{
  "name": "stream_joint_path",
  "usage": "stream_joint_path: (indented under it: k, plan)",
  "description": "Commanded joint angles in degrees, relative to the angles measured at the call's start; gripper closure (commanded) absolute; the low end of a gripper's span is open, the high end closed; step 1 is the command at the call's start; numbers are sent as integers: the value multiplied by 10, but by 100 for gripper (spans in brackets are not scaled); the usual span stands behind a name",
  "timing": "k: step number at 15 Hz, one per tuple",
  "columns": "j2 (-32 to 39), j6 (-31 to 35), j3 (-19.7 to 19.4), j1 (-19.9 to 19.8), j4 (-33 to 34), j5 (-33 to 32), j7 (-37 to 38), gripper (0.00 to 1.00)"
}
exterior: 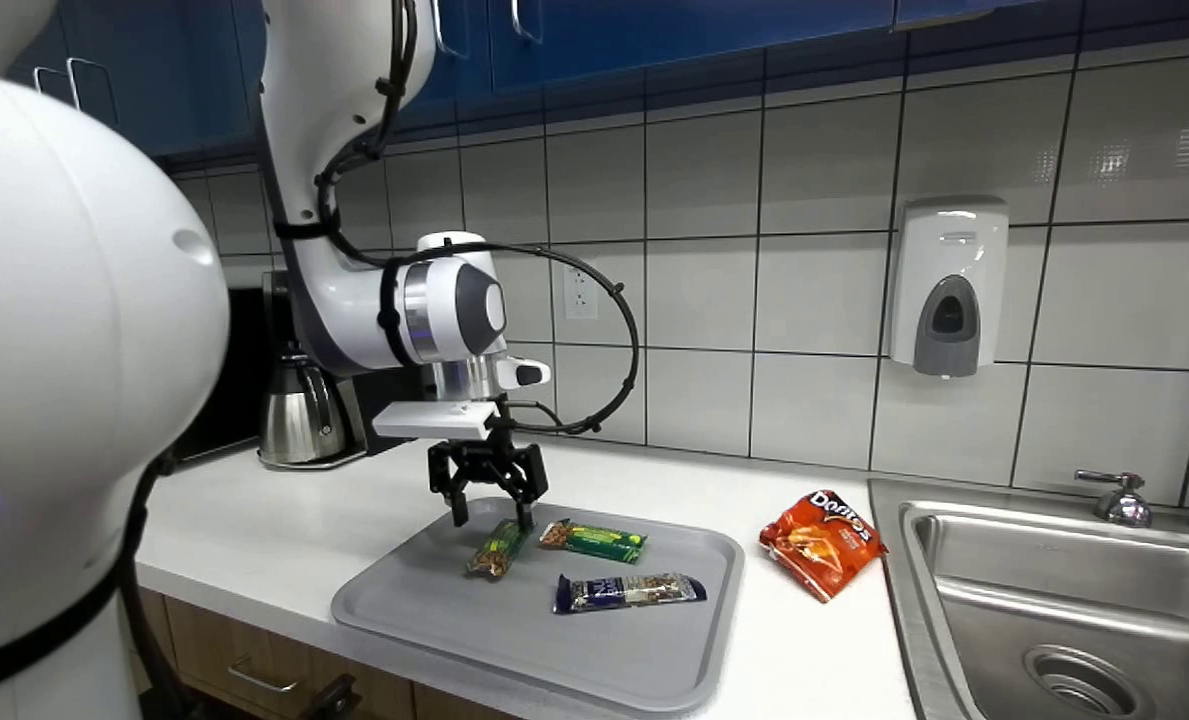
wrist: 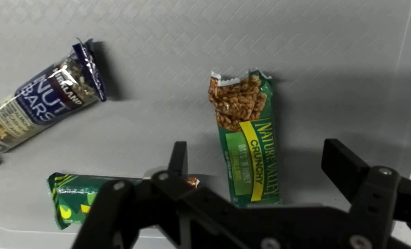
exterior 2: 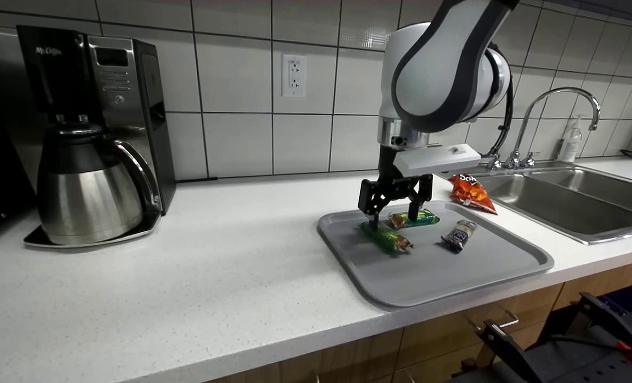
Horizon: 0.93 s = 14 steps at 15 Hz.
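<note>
My gripper [exterior: 493,522] is open and empty, pointing down just above the grey tray [exterior: 554,650]. It also shows in an exterior view [exterior 2: 393,220] and in the wrist view [wrist: 256,155]. A green Nature Valley granola bar [wrist: 248,148] lies between the spread fingers with a gap on both sides; its near end is hidden by the gripper body. It shows in both exterior views [exterior: 497,549] [exterior 2: 388,239]. A second green bar [exterior: 599,543] lies beside it, partly hidden behind a finger in the wrist view [wrist: 74,200]. A blue Kirkland nut bar [wrist: 41,100] lies farther off on the tray [exterior: 629,592].
A red Doritos bag [exterior: 822,545] lies on the white counter [exterior 2: 215,276] between the tray and the steel sink [exterior: 894,580]. A coffee maker [exterior 2: 153,106] with a steel carafe [exterior 2: 90,202] stands at the tray's other side. A tiled wall [exterior: 699,290] rises behind.
</note>
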Motion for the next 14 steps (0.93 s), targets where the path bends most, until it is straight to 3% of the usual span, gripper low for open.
stream_joint_path:
  k: [1, 9, 10, 11, 14]
  plan:
    - [30, 4, -21, 23, 25, -15, 28, 0]
    - [72, 4, -42, 48, 55, -4, 33, 0]
    - [76, 7, -41, 47, 56, 2, 31, 25]
    - [79, 8, -42, 49, 58, 4, 32, 26]
    - [85, 9, -46, 53, 63, 6, 34, 49]
